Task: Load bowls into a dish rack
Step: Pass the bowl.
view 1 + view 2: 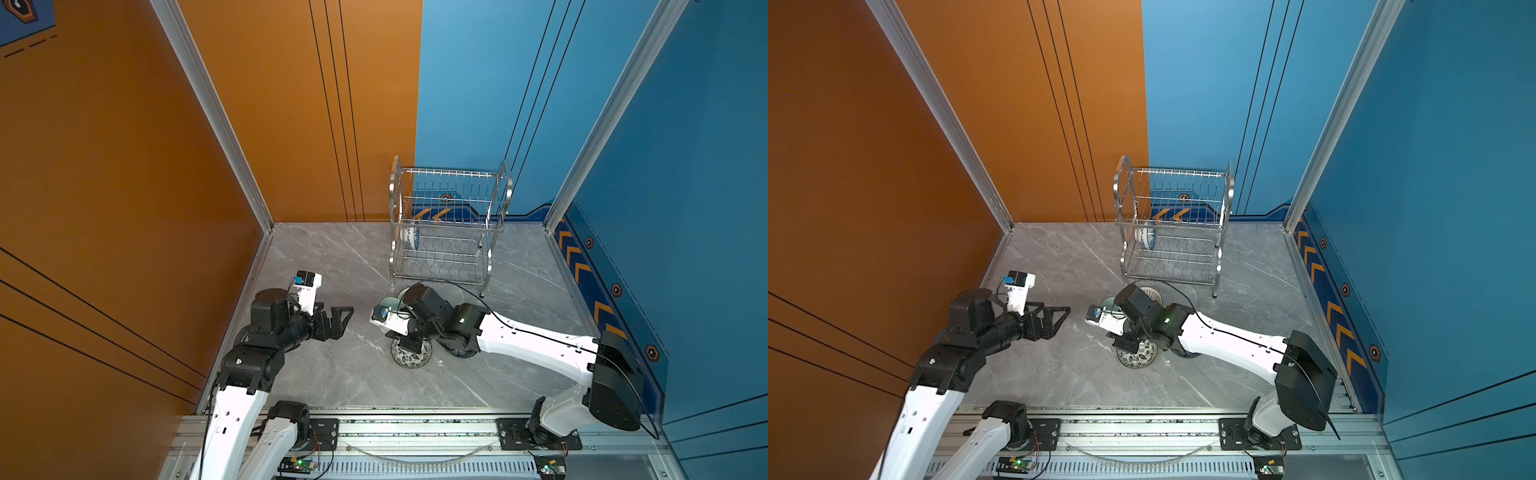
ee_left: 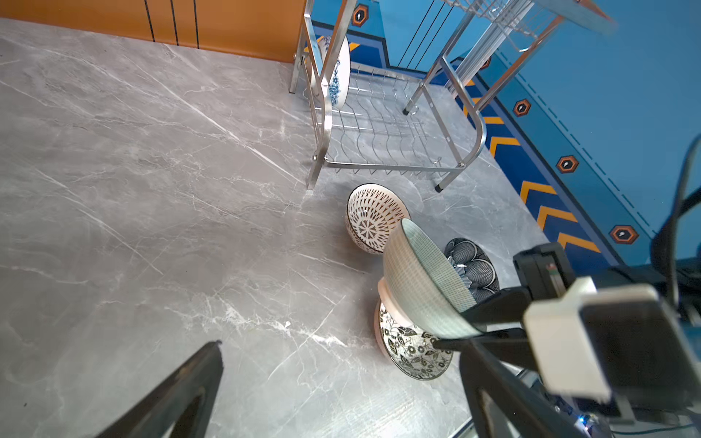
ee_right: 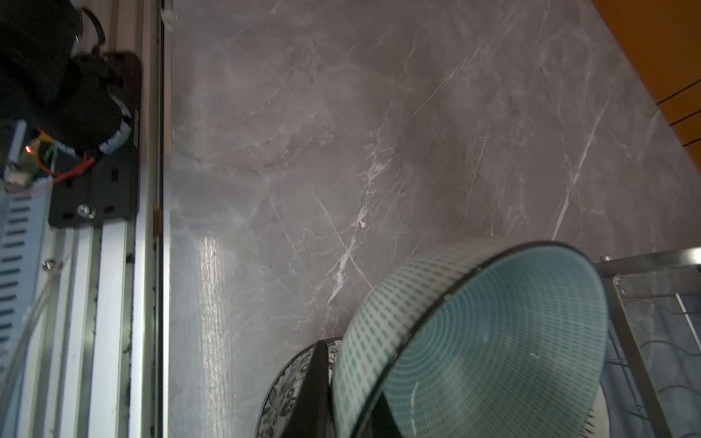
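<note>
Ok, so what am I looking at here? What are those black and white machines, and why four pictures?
Those are a left robot arm and a right robot arm, each ending in a two-fingered hand. Two pictures look down from overhead; the other two come from a camera on each wrist. On the grey marble tabletop stands a steel dish rack, with a blue-floral bowl on edge in its lower shelf. Three bowls sit in front: a white lattice-patterned bowl, a black-and-white leaf-patterned bowl and a dark navy bowl. The right hand pinches the rim of a tilted mint green bowl. The left hand is open and empty.
</note>
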Robot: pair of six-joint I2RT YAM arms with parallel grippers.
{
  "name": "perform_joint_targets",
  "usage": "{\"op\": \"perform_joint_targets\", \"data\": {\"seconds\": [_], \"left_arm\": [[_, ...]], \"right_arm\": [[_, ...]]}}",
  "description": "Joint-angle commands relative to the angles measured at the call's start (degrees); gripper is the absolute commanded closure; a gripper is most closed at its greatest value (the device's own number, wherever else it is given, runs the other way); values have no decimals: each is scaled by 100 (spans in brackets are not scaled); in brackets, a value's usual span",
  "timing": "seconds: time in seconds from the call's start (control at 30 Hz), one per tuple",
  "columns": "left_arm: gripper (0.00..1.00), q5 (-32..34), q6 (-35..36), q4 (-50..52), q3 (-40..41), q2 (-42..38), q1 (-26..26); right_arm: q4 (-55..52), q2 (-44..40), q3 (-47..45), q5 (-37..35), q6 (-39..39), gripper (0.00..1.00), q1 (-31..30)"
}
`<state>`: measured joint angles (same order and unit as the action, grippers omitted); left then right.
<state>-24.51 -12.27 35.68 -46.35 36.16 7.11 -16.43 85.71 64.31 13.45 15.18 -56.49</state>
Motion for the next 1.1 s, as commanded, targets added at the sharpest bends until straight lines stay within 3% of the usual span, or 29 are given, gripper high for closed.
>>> {"op": "perform_joint_targets", "data": {"seconds": [0.0,0.23,0.47,0.77,1.07], "left_arm": [[2,-266,-421,-734,371,-453,-52],[2,-520,-799,-1842,1179,-948,18],[2,-729,-627,-1810,1132,-1031,79],[2,-739,-618,-1819,1152,-1049,200],[2,-696,-618,-1828,1154,-1076,328]], "right_arm": [[1160,-393,-299,656,-1448,100,255],[2158,-644,-823,1260,-3152,100,974],[3008,-582,-1109,1890,-4559,100,1845],[3943,-386,-1423,2208,-5450,100,2276],[4576,-123,-1443,2135,-6897,100,2361]]}}
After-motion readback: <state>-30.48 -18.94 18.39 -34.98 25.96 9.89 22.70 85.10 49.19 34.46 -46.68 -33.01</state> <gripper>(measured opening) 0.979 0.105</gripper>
